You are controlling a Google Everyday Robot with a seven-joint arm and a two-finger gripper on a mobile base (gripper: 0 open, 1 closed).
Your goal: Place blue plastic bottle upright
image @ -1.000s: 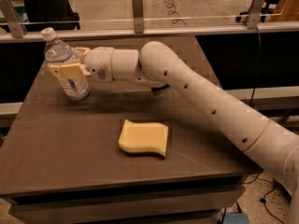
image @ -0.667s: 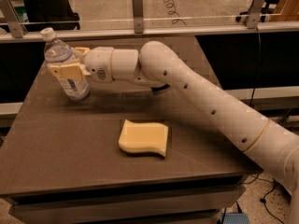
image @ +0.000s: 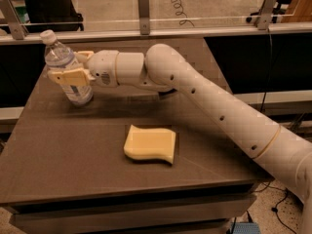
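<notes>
We have the cream two-finger gripper (image: 66,66) opening around the middle of the blue plastic bottle (image: 59,57) (clear, ribbed, white-capped), one finger in front and one behind. The bottle stands toward the ten o'clock corner of the dark brown table (image: 58,169), its cap leaning slightly to eleven, its base seemingly on the surface. We judge the placing step nearly done. Next we must finish releasing the bottle gently and retreat toward three o'clock, clear of the wavy yellow foam sponge (image: 149,144).
</notes>
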